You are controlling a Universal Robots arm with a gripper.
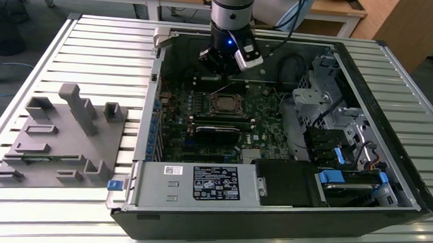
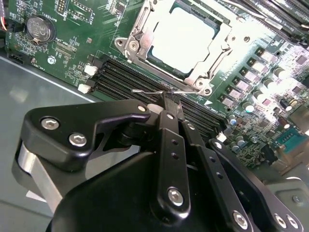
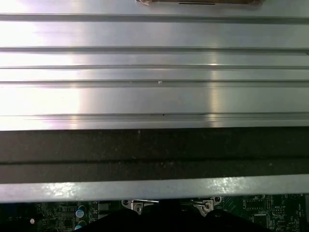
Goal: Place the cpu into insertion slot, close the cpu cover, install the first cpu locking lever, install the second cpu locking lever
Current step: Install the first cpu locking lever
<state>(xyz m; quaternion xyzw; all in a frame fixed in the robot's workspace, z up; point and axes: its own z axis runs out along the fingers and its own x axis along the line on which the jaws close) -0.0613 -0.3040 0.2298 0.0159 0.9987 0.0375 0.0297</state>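
one clenched gripper (image 2: 169, 100) near cpu cover (image 2: 137, 37) lying over cpu (image 2: 182, 36); power-supply label (image 1: 216, 182) illegible

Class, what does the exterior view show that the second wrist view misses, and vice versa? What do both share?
Exterior view adds: grey moulded fixture tray, labelled grey power-supply box. Second wrist view adds: round silver coin battery. Both: black gripper over the green circuit board, and the square silver-topped cpu framed by its thin silvery cover.

Ribbed aluminium table (image 1: 96, 41), wooden desks (image 1: 343, 8) behind, grey floor (image 1: 24, 61) alongside.
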